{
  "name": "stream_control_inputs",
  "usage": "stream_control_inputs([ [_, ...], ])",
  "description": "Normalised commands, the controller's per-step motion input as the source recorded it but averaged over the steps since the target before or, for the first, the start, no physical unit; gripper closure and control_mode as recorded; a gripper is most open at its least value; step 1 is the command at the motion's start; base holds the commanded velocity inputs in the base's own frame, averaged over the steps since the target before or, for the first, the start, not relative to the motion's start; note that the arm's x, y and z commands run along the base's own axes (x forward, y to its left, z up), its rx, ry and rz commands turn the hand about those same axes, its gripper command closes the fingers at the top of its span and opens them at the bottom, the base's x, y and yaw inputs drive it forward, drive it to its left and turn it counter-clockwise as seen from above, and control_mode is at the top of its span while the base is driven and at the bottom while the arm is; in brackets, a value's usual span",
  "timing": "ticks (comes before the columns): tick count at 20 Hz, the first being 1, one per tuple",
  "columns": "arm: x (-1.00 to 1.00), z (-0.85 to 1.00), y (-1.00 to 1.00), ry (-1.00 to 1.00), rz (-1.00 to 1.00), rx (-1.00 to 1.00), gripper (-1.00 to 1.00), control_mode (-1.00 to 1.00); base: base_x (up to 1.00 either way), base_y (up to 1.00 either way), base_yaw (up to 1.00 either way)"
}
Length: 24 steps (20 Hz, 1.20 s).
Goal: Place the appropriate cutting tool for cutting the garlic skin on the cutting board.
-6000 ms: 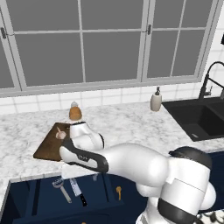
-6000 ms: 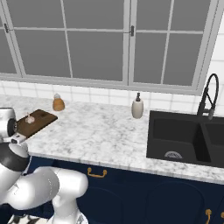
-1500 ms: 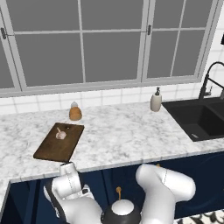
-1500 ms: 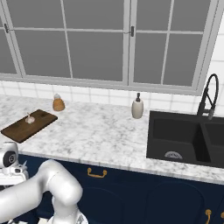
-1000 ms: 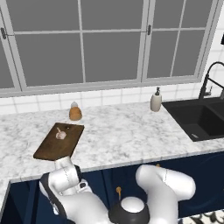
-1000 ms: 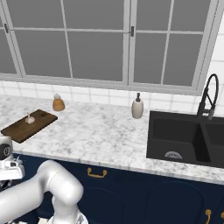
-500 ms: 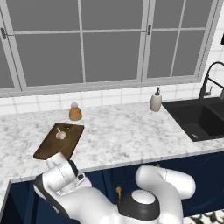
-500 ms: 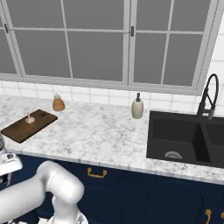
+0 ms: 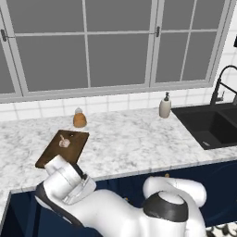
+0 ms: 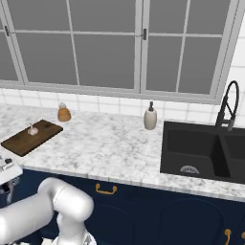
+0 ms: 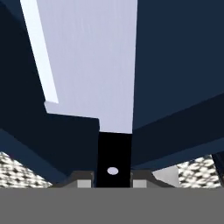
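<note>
The gripper [image 11: 113, 179] is pinched on the black handle of the knife [image 11: 94, 65], whose wide silver blade runs straight away from the fingers (the handle sits squarely between them) against the dark blue inside of the open drawer. In the base views the arm is folded low in front of the counter [image 9: 134, 139], below its front edge. The cutting board [image 9: 62, 148] lies near the counter's left end, close to the front edge, with the garlic [image 9: 64, 142] resting on its far half. An orange-brown jar [image 9: 79, 119] stands just behind the board by the tiled wall, a soap dispenser [image 9: 165, 106] farther right beside the black sink [image 9: 214, 127].
</note>
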Motion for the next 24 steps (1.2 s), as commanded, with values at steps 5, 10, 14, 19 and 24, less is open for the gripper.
stream_control_inputs([
  [5,-0.39,1.00,-0.28,0.07,0.22,0.11,1.00,-1.00,0.00,0.00,0.00],
  [10,0.16,0.76,-0.18,0.03,0.16,0.17,1.00,-1.00,0.00,0.00,0.00],
  [14,0.85,0.17,0.03,0.02,0.08,0.22,1.00,-1.00,0.00,0.00,0.00],
  [19,1.00,0.00,0.35,0.01,0.01,0.11,1.00,-1.00,0.00,0.00,0.00],
  [24,1.00,0.00,0.61,0.00,0.00,0.00,1.00,-1.00,0.00,0.00,0.00],
])
